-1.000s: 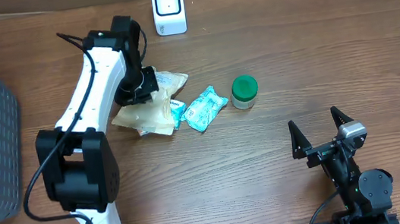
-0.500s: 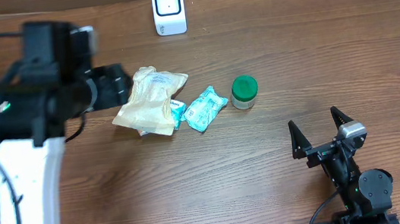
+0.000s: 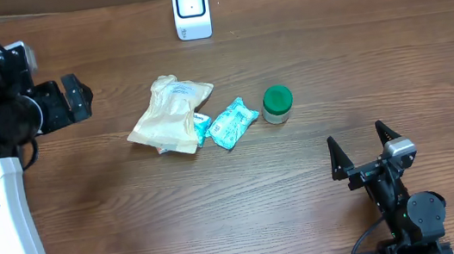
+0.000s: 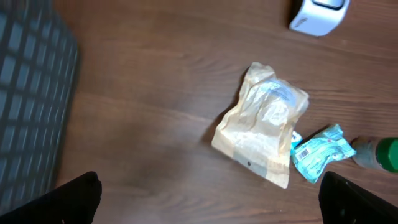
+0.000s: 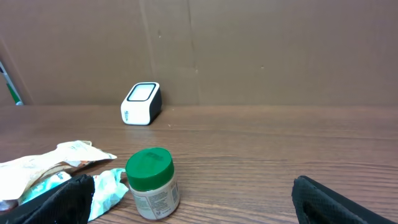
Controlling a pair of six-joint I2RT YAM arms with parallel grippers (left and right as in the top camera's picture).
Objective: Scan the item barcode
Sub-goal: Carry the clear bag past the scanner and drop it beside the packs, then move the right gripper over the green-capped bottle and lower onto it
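Note:
Four items lie mid-table: a beige pouch [image 3: 172, 116] [image 4: 264, 127], a teal packet [image 3: 233, 122] [image 4: 316, 152] against its right edge, another partly under it, and a green-lidded jar [image 3: 277, 103] [image 5: 152, 183] standing upright. The white barcode scanner [image 3: 191, 10] [image 5: 141, 103] [image 4: 316, 14] stands at the far edge. My left gripper [image 3: 74, 98] [image 4: 211, 202] hangs open and empty, up and to the left of the pouch. My right gripper [image 3: 367, 149] [image 5: 193, 208] rests open near the front right, with the jar ahead of it and nothing between its fingers.
A grey mesh basket [image 4: 28, 93] stands at the table's left side, below my left arm. A brown cardboard wall [image 5: 249, 50] backs the table behind the scanner.
My left gripper has opened and pulled away from above the beige pouch to the left and up. The pouch still lies flat on the table. The right arm has not moved.

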